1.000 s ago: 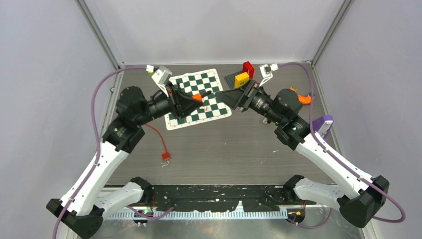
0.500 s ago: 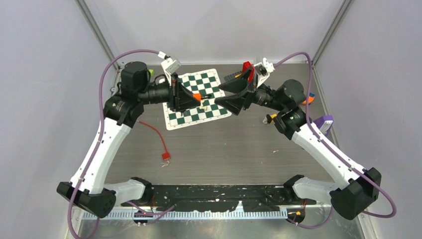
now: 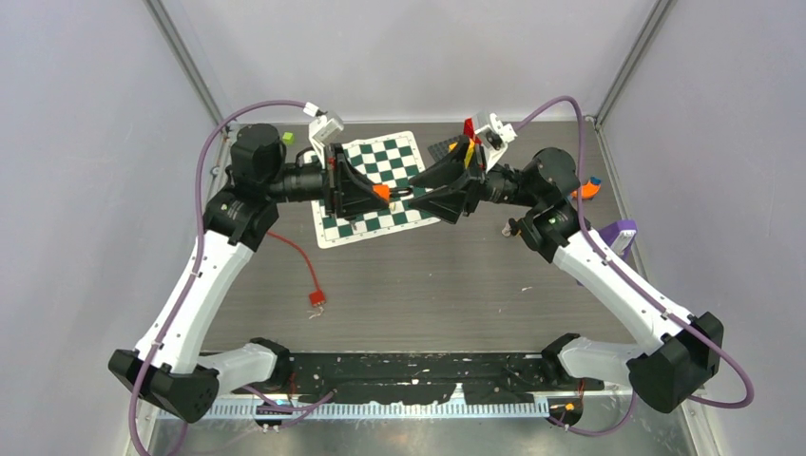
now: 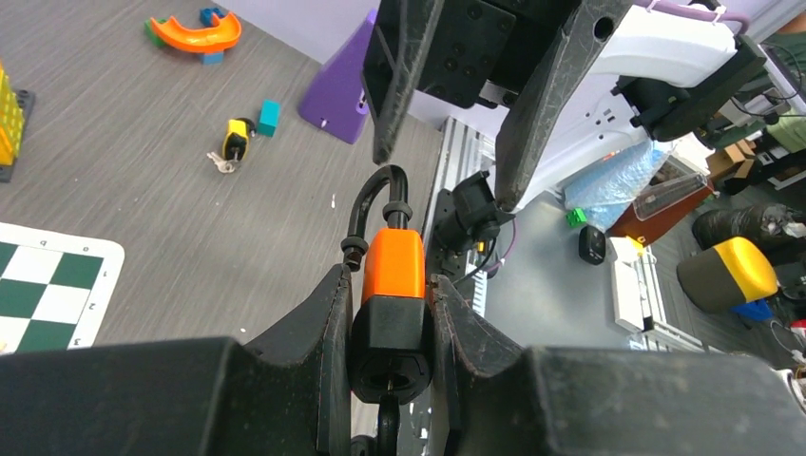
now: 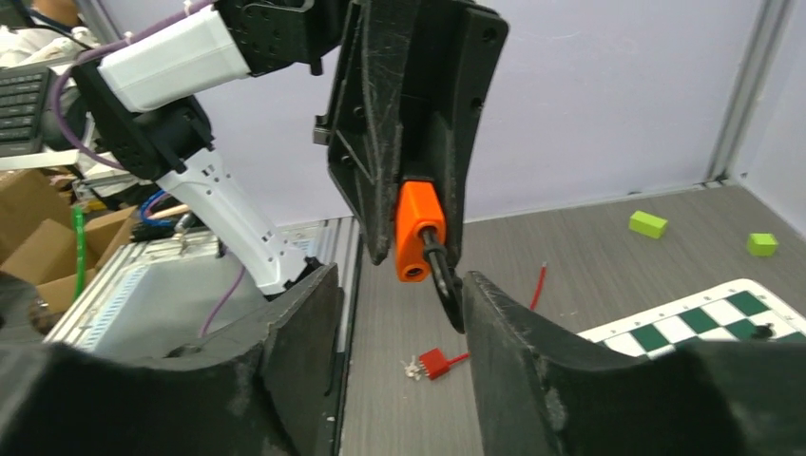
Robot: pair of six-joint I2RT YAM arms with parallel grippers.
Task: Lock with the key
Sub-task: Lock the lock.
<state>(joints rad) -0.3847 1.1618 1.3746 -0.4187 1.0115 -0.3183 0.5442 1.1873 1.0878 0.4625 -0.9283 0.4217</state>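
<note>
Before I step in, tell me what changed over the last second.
Both grippers stayed facing each other above the chessboard. The right gripper came up to the padlock and its jaws narrowed, standing either side of the shackle without clamping it. The left gripper kept its hold on the padlock. The chessboard and red cable stayed put.

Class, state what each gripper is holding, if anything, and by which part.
The left gripper clamps the orange padlock by its body. The right gripper holds nothing; its jaws stand open near the shackle.
</note>
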